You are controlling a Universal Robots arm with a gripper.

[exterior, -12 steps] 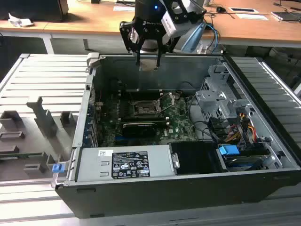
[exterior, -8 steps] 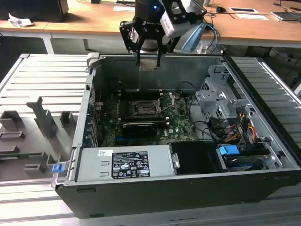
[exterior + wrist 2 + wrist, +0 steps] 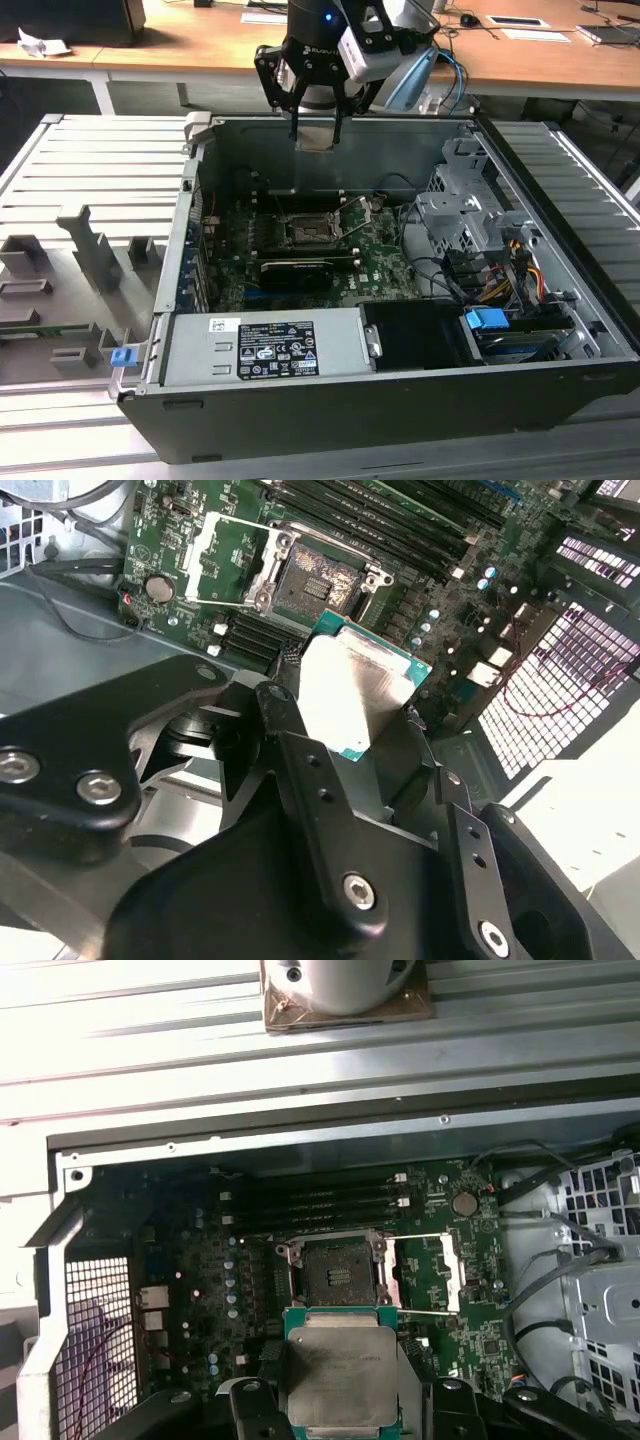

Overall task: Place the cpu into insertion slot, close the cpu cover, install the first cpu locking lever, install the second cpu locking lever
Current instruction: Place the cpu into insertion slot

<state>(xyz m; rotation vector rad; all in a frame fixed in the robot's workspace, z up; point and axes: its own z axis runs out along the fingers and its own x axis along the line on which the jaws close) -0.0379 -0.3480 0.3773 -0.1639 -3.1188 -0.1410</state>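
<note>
My gripper (image 3: 317,135) hangs above the inside of the open computer case, shut on the cpu (image 3: 318,138), a flat silvery square with a green edge. In both wrist views the cpu (image 3: 355,695) (image 3: 340,1370) sits between the black fingers (image 3: 285,740), apart from the board below. The insertion slot (image 3: 303,232) (image 3: 315,580) (image 3: 335,1270) is a dark, bare square socket on the green motherboard. Beside it the cpu cover (image 3: 225,550) (image 3: 432,1270) stands swung open. Thin wire levers (image 3: 430,1312) are raised next to it.
A grey power supply box (image 3: 265,345) fills the case's near side, with a long black expansion card (image 3: 295,270) behind it. A drive cage (image 3: 470,210) with cables stands on the exterior view's right. Memory sticks (image 3: 310,1200) lie beside the socket. A grey fixture tray (image 3: 80,250) lies outside, to the exterior view's left.
</note>
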